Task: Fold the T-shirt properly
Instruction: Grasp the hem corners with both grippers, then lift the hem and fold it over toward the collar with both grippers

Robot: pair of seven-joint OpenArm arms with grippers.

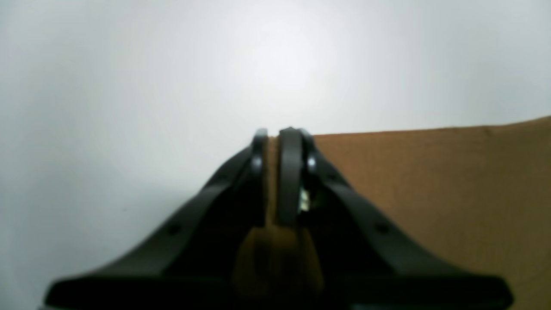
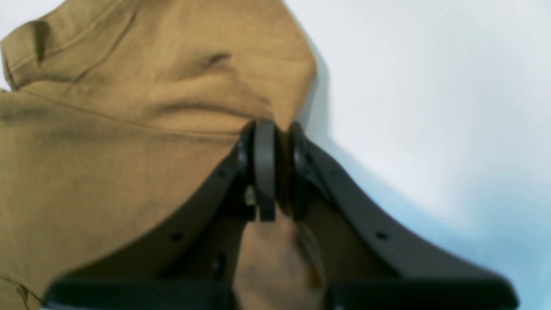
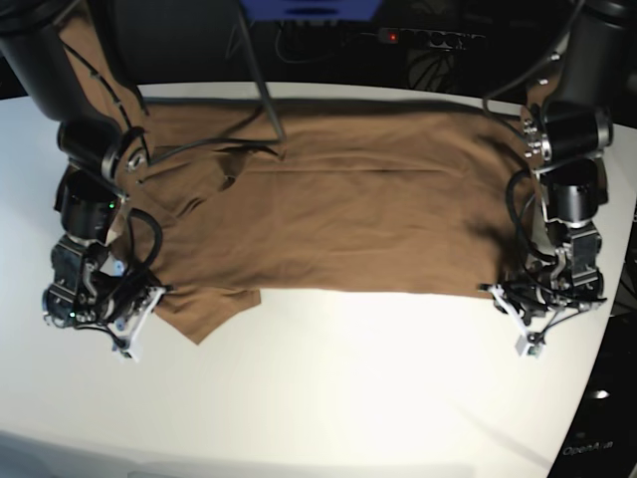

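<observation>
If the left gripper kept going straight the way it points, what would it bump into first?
Probably nothing but bare table. The left gripper, shut on the T-shirt edge, points past the cloth over white surface; depth is unclear.

Both wrist views soft and blurry, close gripper parts out of focus, bright glare on white table (image 3: 328, 378), base view sharper, dark background, edges bowed

Shirt (image 3: 338, 214) spread across upper bench (image 3: 328, 398); left claw (image 3: 520, 299) at its lower-right corner, right claw (image 3: 149, 299) at lower-left sleeve.
</observation>
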